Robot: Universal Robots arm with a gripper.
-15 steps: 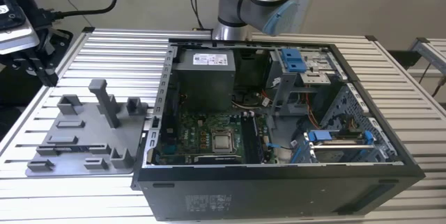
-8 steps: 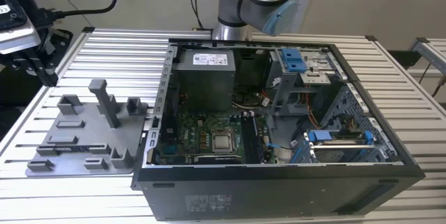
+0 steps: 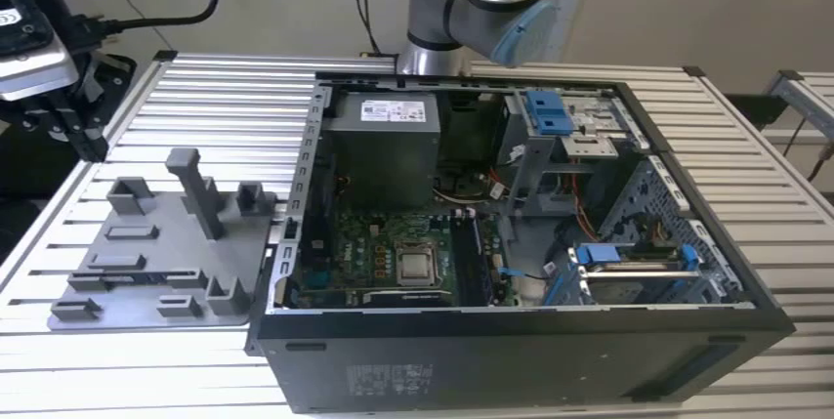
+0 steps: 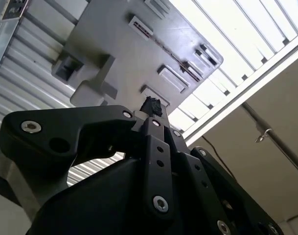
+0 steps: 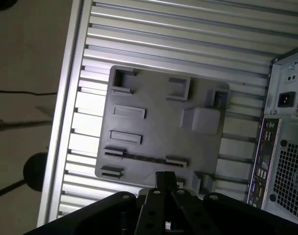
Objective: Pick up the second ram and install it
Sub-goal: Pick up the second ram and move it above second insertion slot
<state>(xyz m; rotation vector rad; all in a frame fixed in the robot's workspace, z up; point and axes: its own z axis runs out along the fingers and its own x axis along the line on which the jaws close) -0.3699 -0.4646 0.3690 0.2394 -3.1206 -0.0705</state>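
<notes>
The second ram [image 5: 144, 157] lay just beyond the closed, empty fingers of the gripper [image 5: 163, 176]. It stood on edge in the grey holder tray [image 5: 158, 98], its long axis apparently crosswise to them, with the computer case [image 5: 286, 161] alongside.

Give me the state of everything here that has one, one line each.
computer case: lying on its side, side panel off, insides exposed.
second ram: on edge in the grey holder tray, not yet picked up.
gripper: over the grey holder tray, apart from the second ram.
</notes>
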